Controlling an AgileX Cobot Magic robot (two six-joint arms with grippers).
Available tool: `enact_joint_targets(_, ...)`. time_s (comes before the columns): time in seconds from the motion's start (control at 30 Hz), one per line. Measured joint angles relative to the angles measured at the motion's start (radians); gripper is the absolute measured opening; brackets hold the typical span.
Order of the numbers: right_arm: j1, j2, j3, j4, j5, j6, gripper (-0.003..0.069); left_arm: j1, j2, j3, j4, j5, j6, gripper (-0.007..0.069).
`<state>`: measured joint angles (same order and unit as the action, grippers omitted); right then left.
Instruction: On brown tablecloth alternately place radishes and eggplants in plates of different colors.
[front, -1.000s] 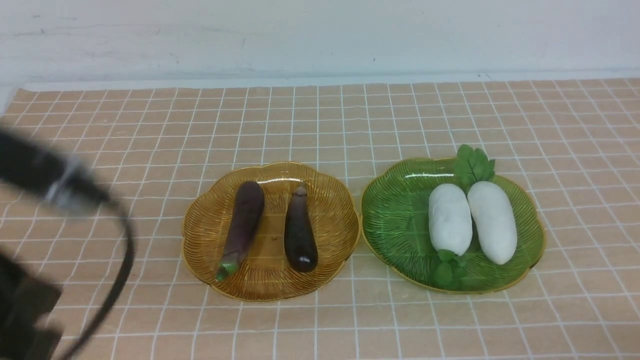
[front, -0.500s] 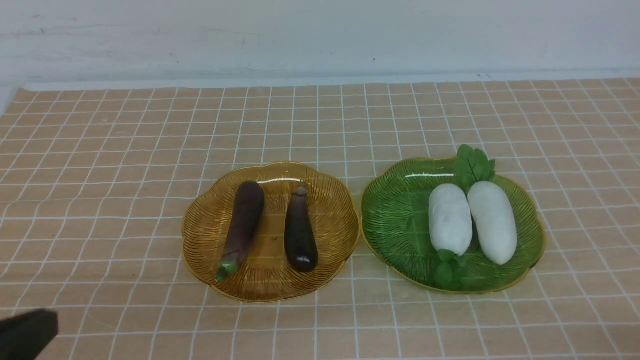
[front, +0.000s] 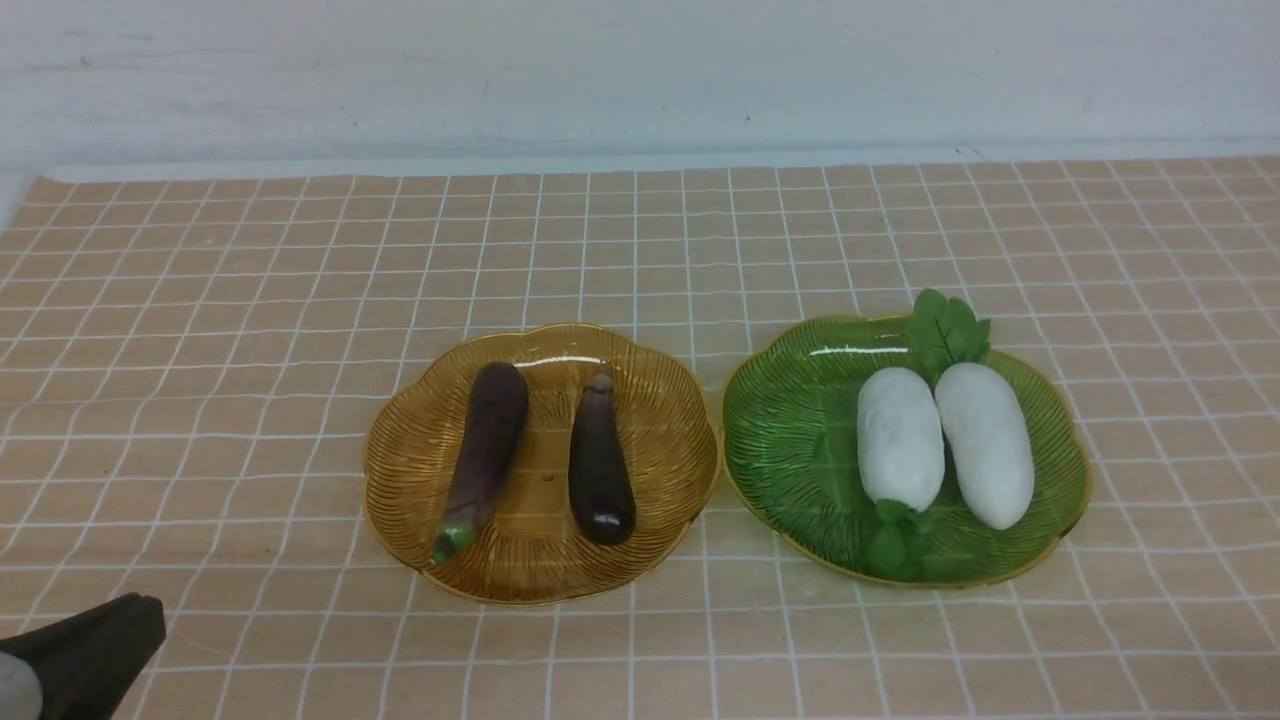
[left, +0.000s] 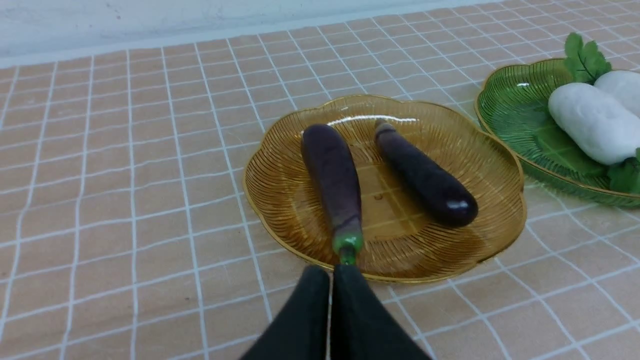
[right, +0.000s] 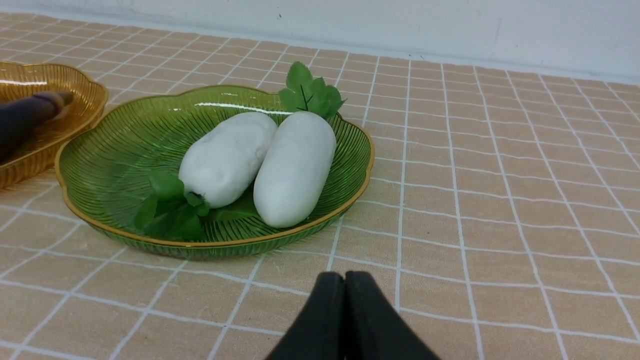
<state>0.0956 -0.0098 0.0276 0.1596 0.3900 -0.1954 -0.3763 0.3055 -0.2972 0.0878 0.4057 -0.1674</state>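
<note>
I find both eggplants in the amber plate (front: 400, 500): the green-capped eggplant (front: 487, 440) on its left half, the darker eggplant (front: 600, 465) beside it, apart from each other and roughly parallel. Both radishes lie in the green plate (front: 780, 440), the left radish (front: 900, 438) and the right radish (front: 985, 443) side by side and, as far as I can tell, touching along their flanks, leaves pointing opposite ways. The plates sit just beside each other on the brown tablecloth (front: 250, 300).

My left gripper (left: 330, 272) has its jaws pressed together and holds nothing; it sits well above the table, just short of the amber rim, in line with the green cap. My right gripper (right: 344, 276) is likewise closed and empty, on the near side of the green plate.

Handling, by my judgement: these look like light toy pieces. The eggplants appear smooth and glossy, so likely slippery; I would take them across the mid-body, not the tapering cap end. The radishes look matte and broader, needing wide jaws across the middle; the leaves seem too floppy to hold. The plates look rigid but possibly brittle and apt to slide on the cloth if nudged.

The sorting appears complete.
</note>
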Motion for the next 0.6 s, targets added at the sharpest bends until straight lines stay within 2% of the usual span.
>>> enact_joint_targets(0.2, 0.000, 0.000, 0.000, 0.000, 0.000, 0.000, -0.0015, 0.051, -0.013, 0.086, 0.018, -0.070, 0.007, -0.0003)
enact_joint_targets(0.6, 0.000, 0.000, 0.000, 0.000, 0.000, 0.001, -0.0015, 0.357, -0.305, 0.322, -0.061, -0.104, 0.058, -0.0003)
